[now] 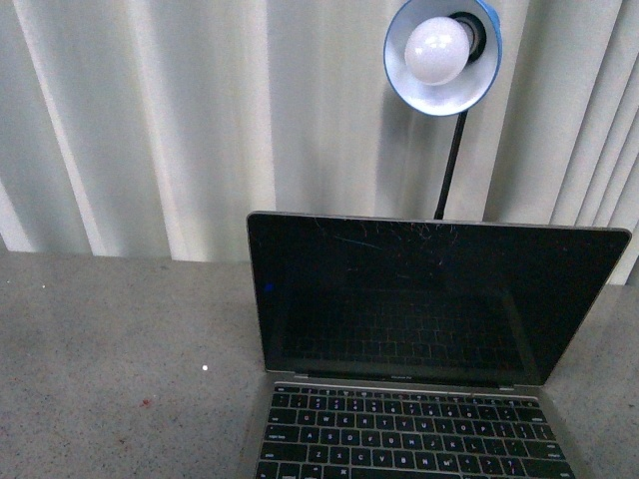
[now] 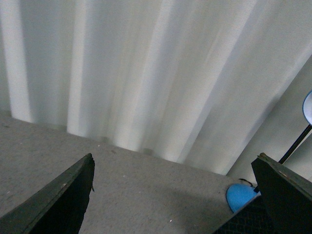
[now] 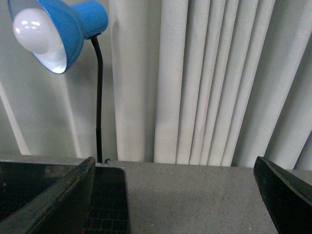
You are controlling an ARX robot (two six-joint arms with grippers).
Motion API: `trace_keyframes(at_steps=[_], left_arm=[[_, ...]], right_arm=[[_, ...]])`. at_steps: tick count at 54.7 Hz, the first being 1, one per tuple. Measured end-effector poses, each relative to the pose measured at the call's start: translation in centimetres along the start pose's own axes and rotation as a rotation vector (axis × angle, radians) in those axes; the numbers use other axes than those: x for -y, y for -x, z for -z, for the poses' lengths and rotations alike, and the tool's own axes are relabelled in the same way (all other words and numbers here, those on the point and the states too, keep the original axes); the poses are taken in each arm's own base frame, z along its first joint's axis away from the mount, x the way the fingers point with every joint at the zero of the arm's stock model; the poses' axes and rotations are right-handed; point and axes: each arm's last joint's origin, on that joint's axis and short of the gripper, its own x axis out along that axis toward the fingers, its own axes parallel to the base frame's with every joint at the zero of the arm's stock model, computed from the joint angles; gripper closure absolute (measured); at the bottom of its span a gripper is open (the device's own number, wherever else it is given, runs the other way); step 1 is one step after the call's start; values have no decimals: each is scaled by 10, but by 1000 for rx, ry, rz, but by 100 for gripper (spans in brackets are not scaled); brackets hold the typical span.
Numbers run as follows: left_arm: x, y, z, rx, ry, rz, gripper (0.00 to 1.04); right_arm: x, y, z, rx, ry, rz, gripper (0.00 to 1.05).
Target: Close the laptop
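Laptop [image 1: 429, 299] is sitting open on the grey tabletop [image 1: 110, 349], its scratched black screen standing upright and facing the front camera, its keyboard running off the lower edge of that view. A blue lamp [image 1: 444, 50] with a white bulb is leaning over it from behind, in front of pale pleated curtains [image 1: 200, 120]. The left end effector [image 2: 175, 163] and the right end effector [image 3: 175, 163] are each hanging with fingers spread wide, gripping nothing.

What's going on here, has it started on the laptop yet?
Nothing is being handled yet. The laptop stands open on the grey table, its screen dark and upright, with a blue desk lamp behind it. Neither arm shows in the front view. The wrist views show the left gripper and the right gripper open and empty.
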Motion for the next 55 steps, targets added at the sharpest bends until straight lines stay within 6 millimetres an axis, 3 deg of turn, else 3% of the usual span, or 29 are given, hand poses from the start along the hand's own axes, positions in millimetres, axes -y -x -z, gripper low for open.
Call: trace_keyframes(at_steps=[16, 26, 35, 47, 55], left_arm=[[12, -91, -5, -62, -189, 118, 7], [25, -130, -19, -83, -397, 202, 7], [39, -155, -27, -109, -629, 288, 7], [67, -176, -25, -146, -1055, 472, 7], [83, -187, -29, -165, -1231, 561, 7]], right_arm=[[23, -86, -37, -73, 185, -117, 7], [29, -127, -57, -106, 374, -194, 7], [27, -150, -66, -137, 591, -302, 7], [14, -174, -54, -183, 884, -456, 7], [9, -192, -54, -177, 987, -498, 7]])
